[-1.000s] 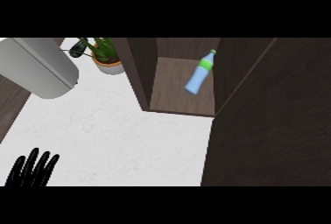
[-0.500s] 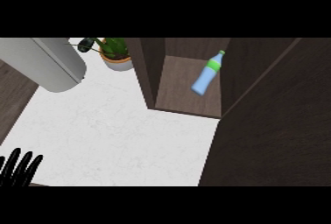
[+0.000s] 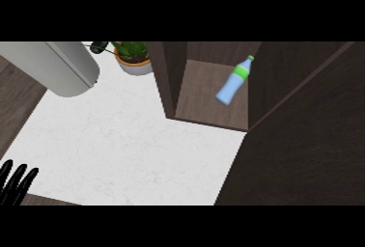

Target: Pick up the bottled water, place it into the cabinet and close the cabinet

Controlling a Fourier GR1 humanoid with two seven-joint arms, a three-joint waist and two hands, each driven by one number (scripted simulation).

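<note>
In the head view you see the light blue plastic water bottle with the green neck band and cap (image 3: 234, 83) already inside the dark brown wooden cabinet (image 3: 173, 77), in the upper right part of the frame. It leans with the cap toward the upper right and its base on the cabinet floor, so I judge that the placing step is done and only the closing remains. The large dark brown cabinet door (image 3: 306, 154) fills the right side and the lower right corner; it stands open, and this is why the bottle is visible at all. Your left hand (image 3: 16, 183) shows at the lower left edge, black fingers straight, spread and pointing up, holding nothing; it rests there because it has no part in this step. The right hand is not in the frame. On the white marble counter (image 3: 121, 144) a grey cylindrical appliance (image 3: 61, 65) lies at the upper left, with a green plant in a white pot with an orange rim (image 3: 134, 58) just beside it. Compared with half a second ago, the cabinet, bottle and plant sit more to the right in the frame, and the left hand shows further left.
</note>
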